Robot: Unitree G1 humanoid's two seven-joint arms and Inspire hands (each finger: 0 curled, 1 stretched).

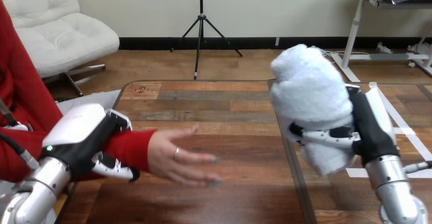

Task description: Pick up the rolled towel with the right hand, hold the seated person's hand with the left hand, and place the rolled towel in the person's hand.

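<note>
Now we have the rolled towel (pixel 311 94) clamped in our right hand (pixel 371 127), its fingers (pixel 326 135) wrapped across the roll's lower half, while our left hand (pixel 84 142) is curled round the person's wrist (pixel 133 147), thumb below and fingers above. The person's hand (pixel 178 159) lies open just beyond our left fingertips, well apart from the towel. We judge it best to steady that wrist, carry the roll across to the open palm, and loosen our right fingers only once it rests there.

Fluffy cloth rolled towel (pixel 311 89), wooden table (pixel 224 107)
</note>
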